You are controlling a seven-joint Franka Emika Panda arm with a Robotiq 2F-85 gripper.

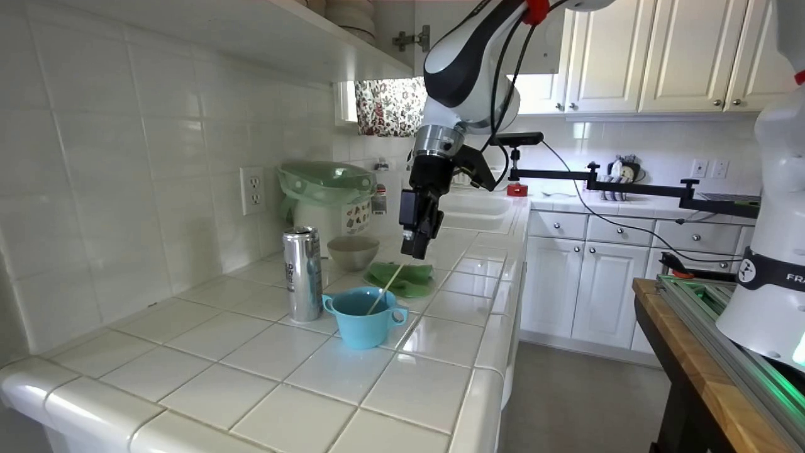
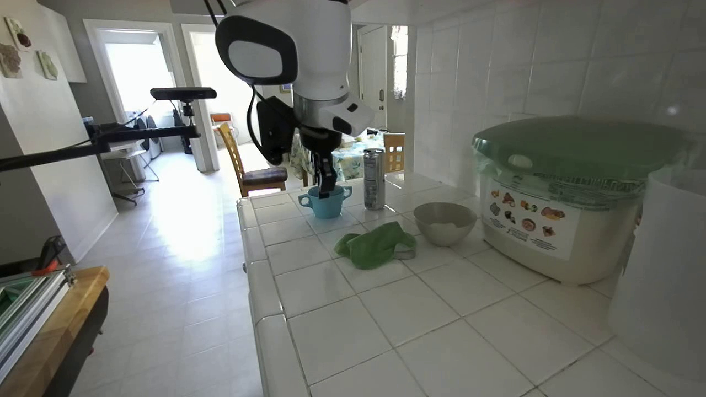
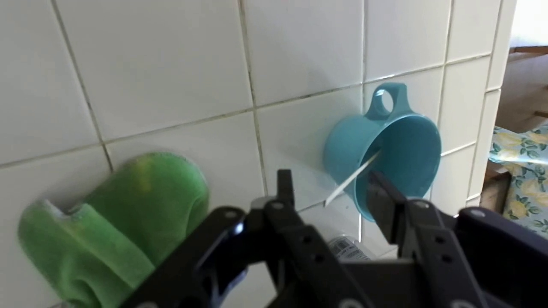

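My tool (image 3: 332, 190) hangs spread and empty above the bench (image 1: 295, 396), near the blue cup (image 1: 361, 332), whose rim apparently props the stick (image 3: 352, 179) at a slant, leaving its upper end exposed; a can (image 1: 303, 277) stands upright just beside.

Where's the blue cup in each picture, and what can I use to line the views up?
In an exterior view: blue cup slightly left of center, below the middle; green cloth beyond it.
In an exterior view: blue cup near the center; green cloth nearer the camera.
In the wrist view: blue cup right of center; green cloth at lower left.
Shared landmark: green cloth.
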